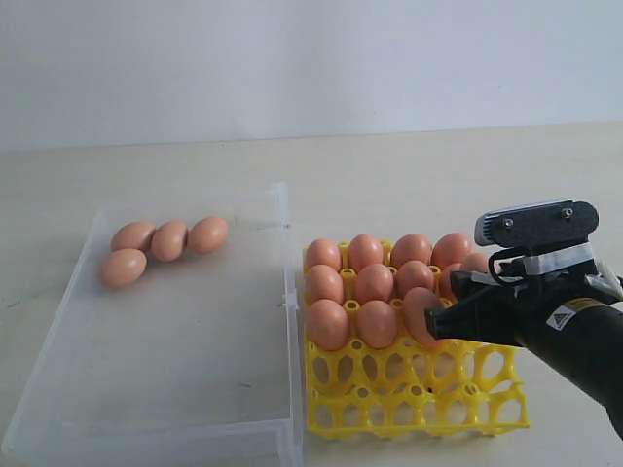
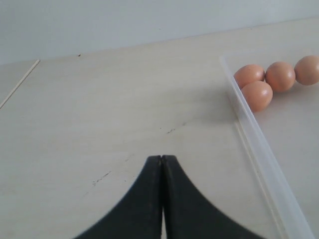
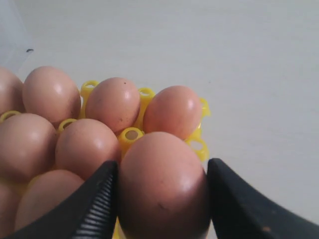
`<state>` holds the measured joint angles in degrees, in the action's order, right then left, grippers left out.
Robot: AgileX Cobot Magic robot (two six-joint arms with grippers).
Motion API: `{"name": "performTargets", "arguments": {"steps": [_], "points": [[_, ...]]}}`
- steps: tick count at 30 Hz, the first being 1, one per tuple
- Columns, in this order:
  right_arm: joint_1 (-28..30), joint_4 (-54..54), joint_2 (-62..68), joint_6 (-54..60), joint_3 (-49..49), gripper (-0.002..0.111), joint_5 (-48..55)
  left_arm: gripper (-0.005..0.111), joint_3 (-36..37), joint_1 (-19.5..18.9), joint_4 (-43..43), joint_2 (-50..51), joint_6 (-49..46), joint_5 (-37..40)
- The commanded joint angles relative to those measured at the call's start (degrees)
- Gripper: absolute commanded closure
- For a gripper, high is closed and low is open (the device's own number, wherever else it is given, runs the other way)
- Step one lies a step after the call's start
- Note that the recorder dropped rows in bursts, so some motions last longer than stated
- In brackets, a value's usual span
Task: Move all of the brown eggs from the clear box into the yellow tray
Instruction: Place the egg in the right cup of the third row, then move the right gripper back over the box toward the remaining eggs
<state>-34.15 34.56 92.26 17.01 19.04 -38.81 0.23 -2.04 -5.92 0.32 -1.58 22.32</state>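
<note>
My right gripper (image 1: 435, 325) (image 3: 162, 195) is shut on a brown egg (image 1: 419, 311) (image 3: 162, 184), holding it at a cup in the third row of the yellow tray (image 1: 419, 394) (image 3: 132, 134). Several other brown eggs (image 1: 373, 283) fill the tray's back rows, and its front rows hold none. A cluster of several brown eggs (image 1: 168, 240) (image 2: 256, 94) lies in the far left corner of the clear box (image 1: 284, 292) (image 2: 259, 144). My left gripper (image 2: 162, 158) is shut with nothing in it, over bare table outside the box wall; the exterior view does not show it.
The box and the tray stand side by side on a pale wooden table (image 1: 438, 185), close together. A plain wall runs behind. The right arm's black body (image 1: 574, 341) hangs over the tray's right side.
</note>
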Motion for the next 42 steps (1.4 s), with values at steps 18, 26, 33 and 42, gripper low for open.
{"name": "performTargets", "arguments": {"steps": [18,26,33,42], "points": [[0.3,-0.7,-4.9,6.2,0.6,0.084,4.1,0.107,-0.2,0.3,0.1,-0.3,0.3,-0.5],[0.2,-25.8,-9.1,-3.6,29.1,0.108,45.7,0.107,-0.2,0.3,0.1,-0.3,0.3,-0.5],[-4.7,-27.4,14.6,-19.6,61.7,0.066,65.6,0.107,-0.2,0.3,0.1,-0.3,0.3,-0.5],[-6.9,-30.1,38.5,-46.2,85.3,0.047,66.2,0.107,-0.2,0.3,0.1,-0.3,0.3,-0.5]]}}
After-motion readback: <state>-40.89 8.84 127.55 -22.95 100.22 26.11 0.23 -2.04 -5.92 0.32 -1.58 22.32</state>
